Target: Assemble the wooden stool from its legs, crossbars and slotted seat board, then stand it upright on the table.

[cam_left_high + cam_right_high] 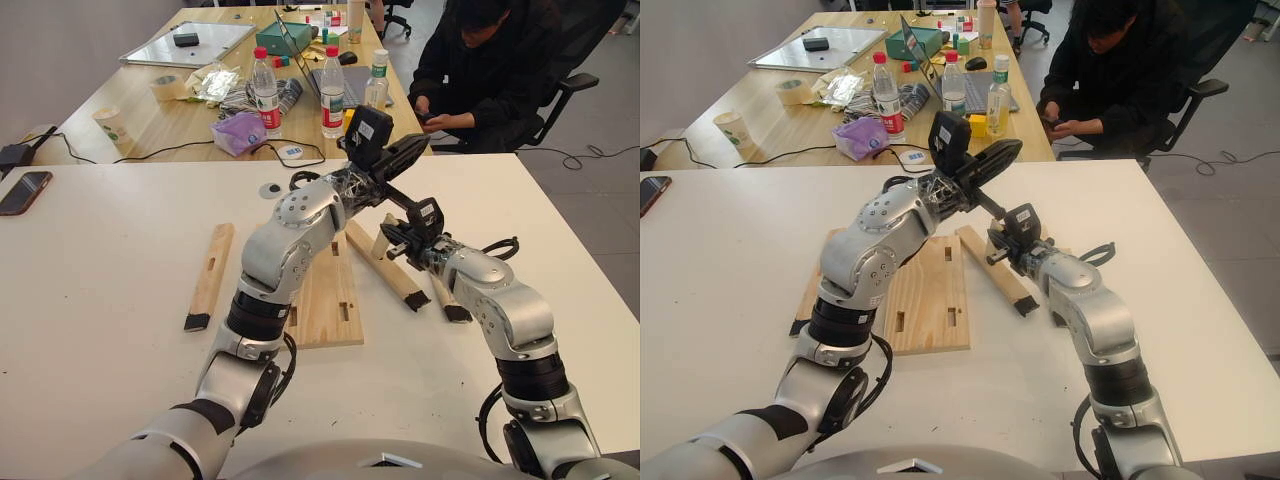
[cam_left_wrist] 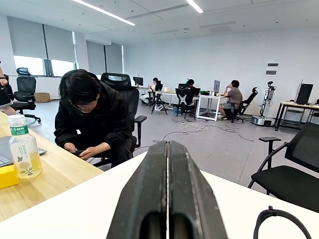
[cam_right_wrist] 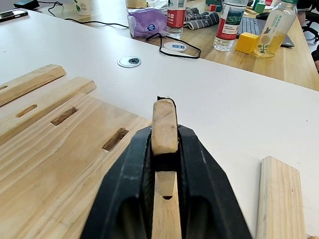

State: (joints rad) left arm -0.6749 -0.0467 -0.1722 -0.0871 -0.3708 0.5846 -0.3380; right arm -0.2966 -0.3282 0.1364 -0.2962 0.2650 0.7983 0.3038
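On the white desk point(image 1: 100, 300), the slotted seat board point(image 1: 930, 300) is lying flat, its visible slots unfilled, with several loose legs point(image 1: 210, 275) lying near it. The right gripper point(image 1: 1000, 248) is clamping a wooden piece point(image 3: 164, 119) just beside the board. The left gripper point(image 2: 167, 147) is hovering higher, fingers pressed together on nothing. Judging by this, assembly is barely starting; every joint is waiting.
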